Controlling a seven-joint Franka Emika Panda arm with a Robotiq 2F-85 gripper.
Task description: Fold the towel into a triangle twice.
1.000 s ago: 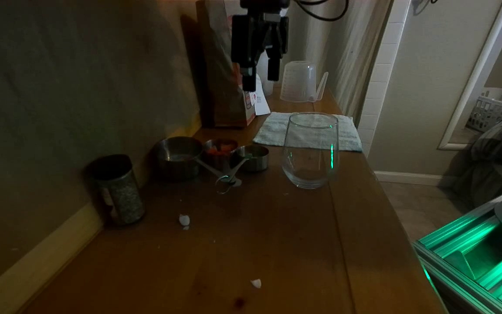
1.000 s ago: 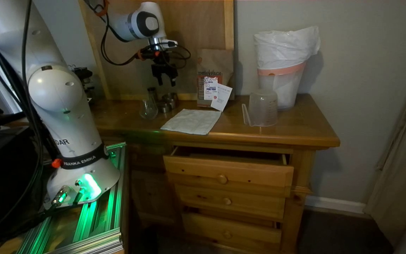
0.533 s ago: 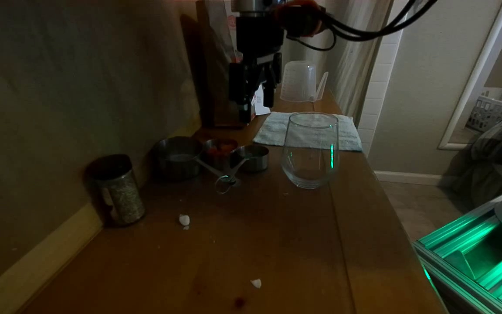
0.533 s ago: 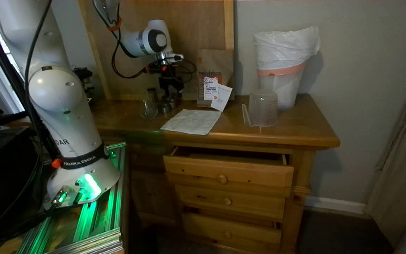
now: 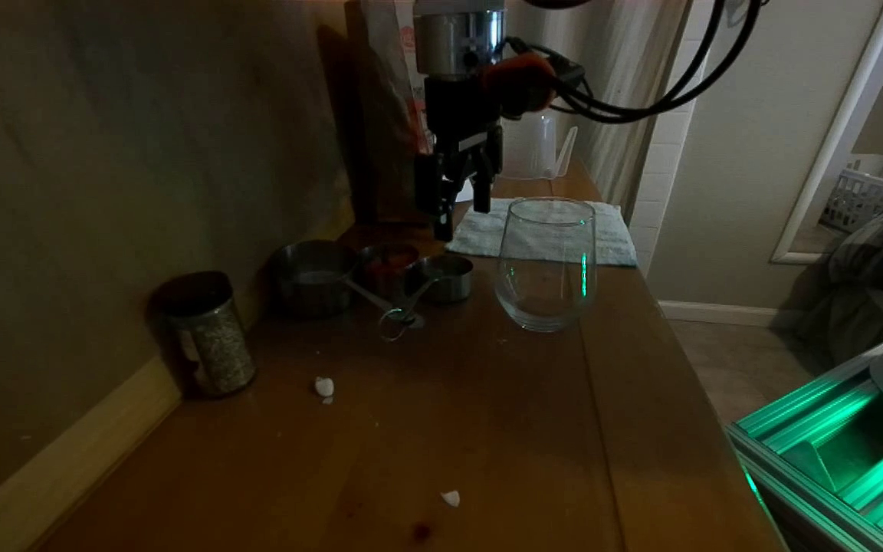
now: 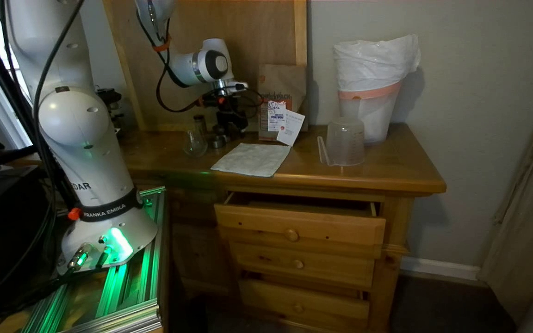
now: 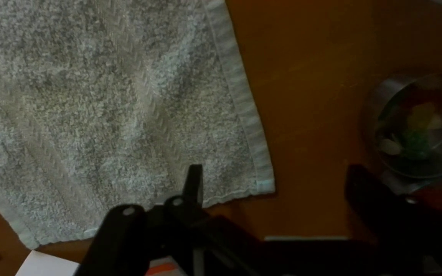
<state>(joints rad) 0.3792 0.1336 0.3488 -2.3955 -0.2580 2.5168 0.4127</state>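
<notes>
While a pale terry towel (image 6: 251, 159) lies flat close to the front edge of a drawered wooden desk (image 6: 391, 166), a Robotiq gripper (image 5: 462, 219) hangs over the back corner of the cloth nearest the metal measuring cups (image 5: 452, 284). From there, nearly all of the towel runs toward the desk's front edge and toward the end where a translucent measuring jug (image 6: 346, 143) stands, an offset likely to decide the coming grasp. Its woven bands run toward the front edge as well; which side is longer cannot be told. No triangle shows, so both folds appear yet to be made. Seen from the wrist, the corner sits between the spread fingers (image 7: 195, 184), about as close to one as to the other, with nothing gripped. The lone Panda arm (image 6: 188, 68) arches over from beside the desk's front edge, wrist bent so that the gripper points straight down; how high it hangs above the towel is hard to judge.
</notes>
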